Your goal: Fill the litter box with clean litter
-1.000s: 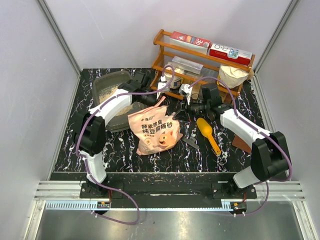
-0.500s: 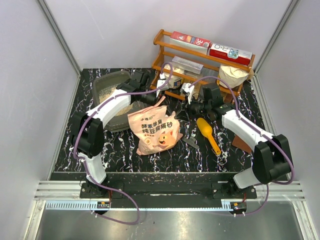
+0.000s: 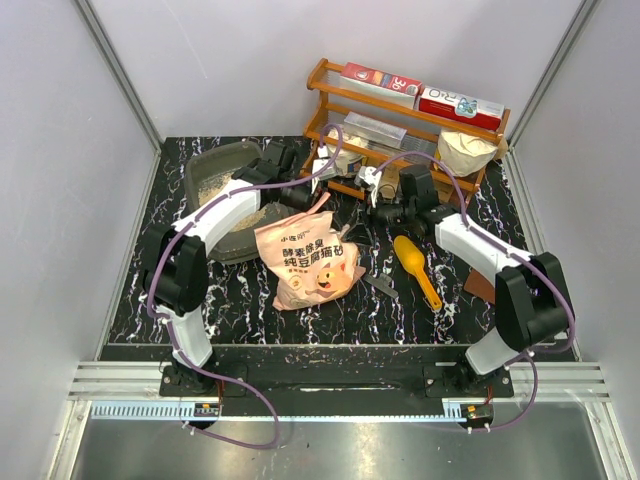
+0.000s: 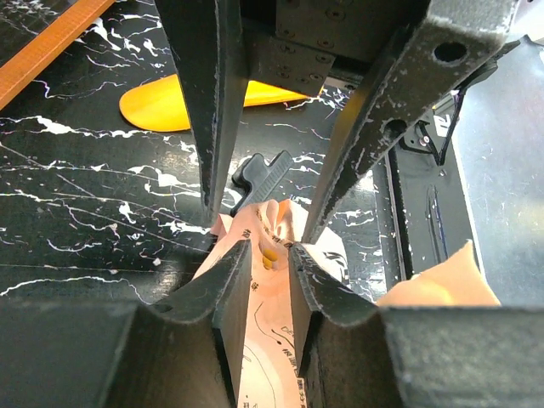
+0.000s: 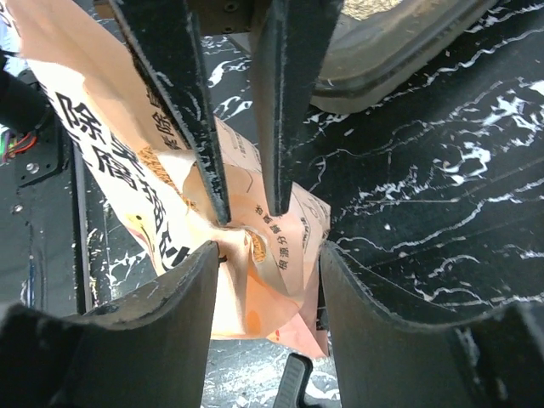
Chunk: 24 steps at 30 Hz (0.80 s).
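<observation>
A: left gripper point(image 4: 269, 255) is closing on the pink bag point(image 3: 310, 262) top. The right gripper point(image 5: 259, 228) is parted around the same edge, nothing gripped.
B: Noted. The litter box point(image 3: 205, 168) is seen just left of the left gripper, so a leftward tip is judged needed.

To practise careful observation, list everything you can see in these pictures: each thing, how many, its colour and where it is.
litter box: one, dark grey, far left of the table
clean litter: thin layer, pale beige, inside the litter box
pink bag: one, pink-orange with a cat face, table centre
scoop: one, yellow-orange, right of the bag
flat piece: one, brown, table's right edge
wooden rack: one, brown, far right
boxes: two, red and white, on top of the rack
table: one, black with white veins
left gripper: one, black, closing on the bag's top
right gripper: one, black, open, the bag's edge between its fingers
</observation>
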Available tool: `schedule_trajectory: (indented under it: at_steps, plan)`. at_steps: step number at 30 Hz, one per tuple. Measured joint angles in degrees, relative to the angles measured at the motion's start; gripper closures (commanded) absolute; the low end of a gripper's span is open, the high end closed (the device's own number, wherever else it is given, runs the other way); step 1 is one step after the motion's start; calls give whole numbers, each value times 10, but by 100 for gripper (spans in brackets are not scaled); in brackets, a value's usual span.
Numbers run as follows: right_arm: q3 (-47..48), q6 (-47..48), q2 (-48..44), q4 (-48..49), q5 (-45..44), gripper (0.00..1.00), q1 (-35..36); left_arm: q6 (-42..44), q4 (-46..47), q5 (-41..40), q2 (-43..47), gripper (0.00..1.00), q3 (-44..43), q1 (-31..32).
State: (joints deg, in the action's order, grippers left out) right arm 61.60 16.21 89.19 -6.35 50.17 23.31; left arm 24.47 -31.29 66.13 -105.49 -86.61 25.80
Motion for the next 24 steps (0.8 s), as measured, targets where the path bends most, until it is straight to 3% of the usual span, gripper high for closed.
schedule_trajectory:
  at_steps: [24]
  plan:
    - [-6, -75, 66, 132, 182, 41, -33, -92, 25, 5, -12, 75, -4, -26]
